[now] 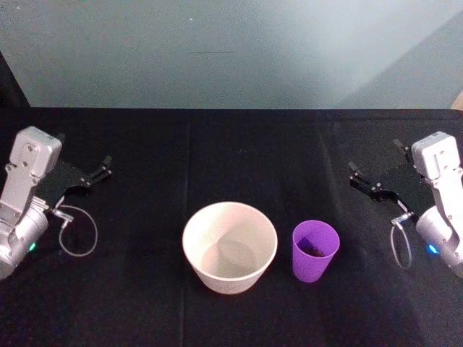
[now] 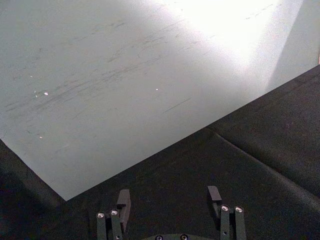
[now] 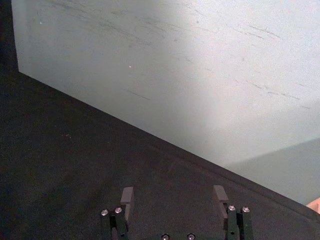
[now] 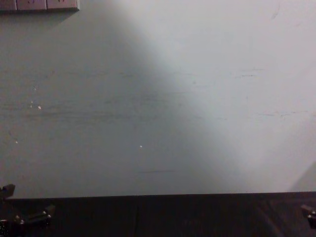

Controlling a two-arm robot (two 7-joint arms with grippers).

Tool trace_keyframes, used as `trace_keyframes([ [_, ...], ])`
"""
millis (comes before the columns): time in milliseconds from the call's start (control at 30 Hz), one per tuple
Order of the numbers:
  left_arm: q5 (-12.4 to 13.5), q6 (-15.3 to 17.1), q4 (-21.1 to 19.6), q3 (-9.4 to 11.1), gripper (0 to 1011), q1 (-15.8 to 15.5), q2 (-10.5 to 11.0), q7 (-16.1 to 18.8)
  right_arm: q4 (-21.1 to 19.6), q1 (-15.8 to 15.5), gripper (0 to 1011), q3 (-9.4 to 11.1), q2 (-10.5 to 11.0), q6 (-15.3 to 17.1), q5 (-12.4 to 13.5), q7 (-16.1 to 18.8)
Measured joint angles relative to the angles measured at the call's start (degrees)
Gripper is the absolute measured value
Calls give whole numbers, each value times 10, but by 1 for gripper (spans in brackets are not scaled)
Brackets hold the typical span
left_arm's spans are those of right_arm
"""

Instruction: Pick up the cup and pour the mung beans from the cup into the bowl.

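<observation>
**Both arms parked wide, cup waiting beside the bowl**

A black cloth covers the table (image 1: pixel 145 311), with a pale, scuffed wall (image 1: pixel 231 50) rising behind its far edge.

At the far left, the left gripper (image 2: pixel 169 196) is parked over bare cloth, well apart from the work, its fingers spread wide and holding nothing. Near the middle stands the white bowl (image 1: pixel 226 278), upright and seemingly empty. Just to its right, close but not quite touching, is the purple cup (image 1: pixel 312 269), also upright, with the mung beans (image 1: pixel 314 250) lying as a small dark patch at its bottom. At the far right, the right gripper (image 3: pixel 174 192) also hangs over bare cloth, its fingers wide apart and empty. It is the nearer of the two to the cup.

Nothing has been grasped, so the whole task remains. The risks lie mostly in the approach:

- The cup looks light and stands close to the bowl, so a finger coming in on the bowl side could nudge either one or tip the cup.
- A hard squeeze might buckle the thin plastic.
- A quick tilt could send beans bouncing over the bowl's rim onto the dark cloth.

How deep the beans lie is hard to judge, because the cup's inside is shadowed.
</observation>
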Motion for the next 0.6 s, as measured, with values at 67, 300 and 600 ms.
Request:
trace_keyframes([
  [67, 0, 0, 0, 0, 1000, 0, 0, 0, 0, 0, 1004, 0, 0, 0, 0, 0],
  [300, 0, 0, 0, 0, 1000, 0, 0, 0, 0, 0, 1004, 0, 0, 0, 0, 0],
  [600, 0, 0, 0, 0, 1000, 0, 0, 0, 0, 0, 1004, 0, 0, 0, 0, 0],
])
